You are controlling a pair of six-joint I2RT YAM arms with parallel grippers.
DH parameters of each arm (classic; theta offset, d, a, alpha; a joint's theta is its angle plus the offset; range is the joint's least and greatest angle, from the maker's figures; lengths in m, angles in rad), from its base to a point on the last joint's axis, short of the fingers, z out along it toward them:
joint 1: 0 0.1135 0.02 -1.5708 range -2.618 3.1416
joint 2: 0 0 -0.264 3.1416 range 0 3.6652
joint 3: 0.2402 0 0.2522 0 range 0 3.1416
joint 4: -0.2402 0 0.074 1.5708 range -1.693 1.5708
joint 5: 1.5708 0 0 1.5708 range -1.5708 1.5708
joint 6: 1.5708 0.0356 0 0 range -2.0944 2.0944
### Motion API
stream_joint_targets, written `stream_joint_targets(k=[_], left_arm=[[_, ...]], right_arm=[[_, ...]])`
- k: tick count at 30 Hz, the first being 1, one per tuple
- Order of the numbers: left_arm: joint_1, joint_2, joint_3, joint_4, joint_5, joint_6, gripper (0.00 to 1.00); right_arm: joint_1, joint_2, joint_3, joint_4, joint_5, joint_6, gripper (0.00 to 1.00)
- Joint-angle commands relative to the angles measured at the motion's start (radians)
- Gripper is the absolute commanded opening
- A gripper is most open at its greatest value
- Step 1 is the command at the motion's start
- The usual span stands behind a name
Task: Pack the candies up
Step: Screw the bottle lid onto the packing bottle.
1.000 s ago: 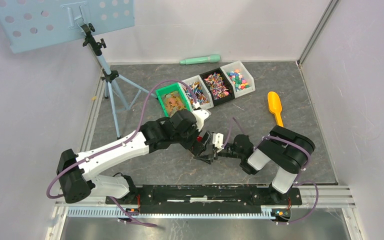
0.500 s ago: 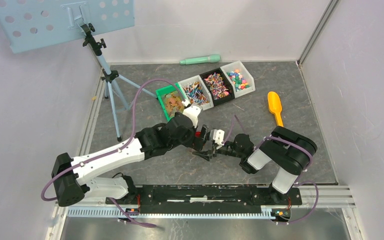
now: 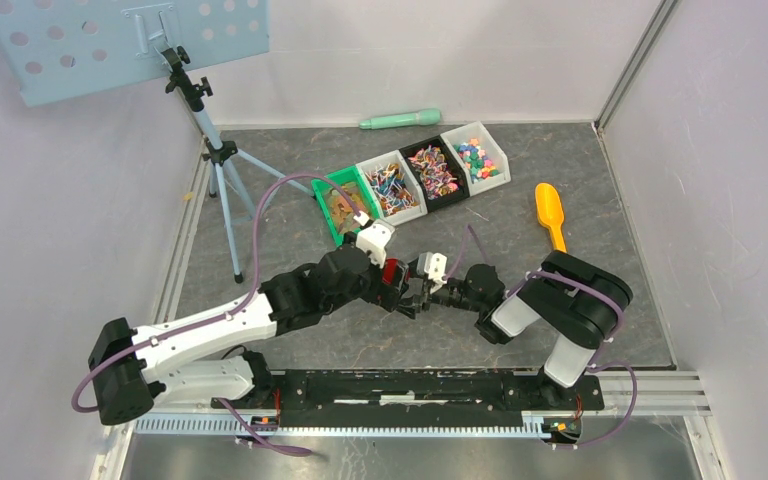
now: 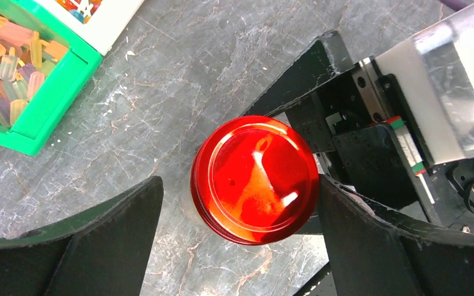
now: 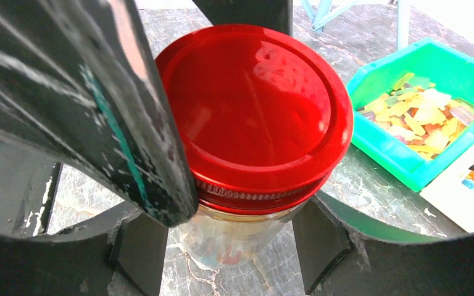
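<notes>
A glass jar with a red lid (image 5: 253, 111) is held up above the grey table, and a few candies (image 5: 234, 250) show through its glass. My right gripper (image 5: 231, 246) is shut on the jar's body below the lid (image 3: 393, 273). My left gripper (image 4: 237, 191) is open around the lid (image 4: 254, 179) from above, with a gap on one side, and one of its fingers (image 5: 99, 92) stands beside the lid. More candies fill the green bin (image 3: 332, 190) and the row of bins (image 3: 505, 160) behind it.
A yellow scoop (image 3: 551, 215) lies at the right. A mint-green cylinder (image 3: 400, 120) rests by the back wall. A tripod (image 3: 222, 160) carrying a perforated panel (image 3: 130, 40) stands at the left. Enclosure walls ring the table.
The left arm has swung back and leftwards, and its wrist has turned over the lid. The jar and the right gripper have shifted slightly toward the bins.
</notes>
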Motion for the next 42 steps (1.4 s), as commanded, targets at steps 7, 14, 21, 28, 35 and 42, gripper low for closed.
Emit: stream_joint_targets(k=[7, 14, 21, 28, 35, 42], left_arm=[[-0.005, -0.033, 0.004, 0.09, 0.036, 0.103, 1.0], [-0.004, -0.02, 0.032, 0.059, 0.022, 0.115, 0.95], [-0.005, -0.027, 0.016, 0.061, 0.018, 0.133, 0.87], [-0.004, -0.059, -0.019, 0.021, 0.088, 0.223, 0.69], [0.004, -0.138, -0.061, 0.003, 0.315, 0.354, 0.6], [0.016, -0.118, -0.034, -0.045, 0.462, 0.441, 0.62]], right_arm=[[-0.003, 0.015, 0.043, 0.294, -0.036, 0.021, 0.39], [-0.003, 0.007, 0.055, 0.265, -0.042, 0.047, 0.39], [-0.003, 0.007, 0.057, 0.257, -0.05, 0.053, 0.38], [-0.009, -0.031, 0.031, 0.256, -0.105, 0.008, 0.32], [-0.03, -0.058, 0.02, 0.355, -0.257, 0.077, 0.34], [-0.034, -0.046, 0.045, 0.493, -0.388, 0.205, 0.35]])
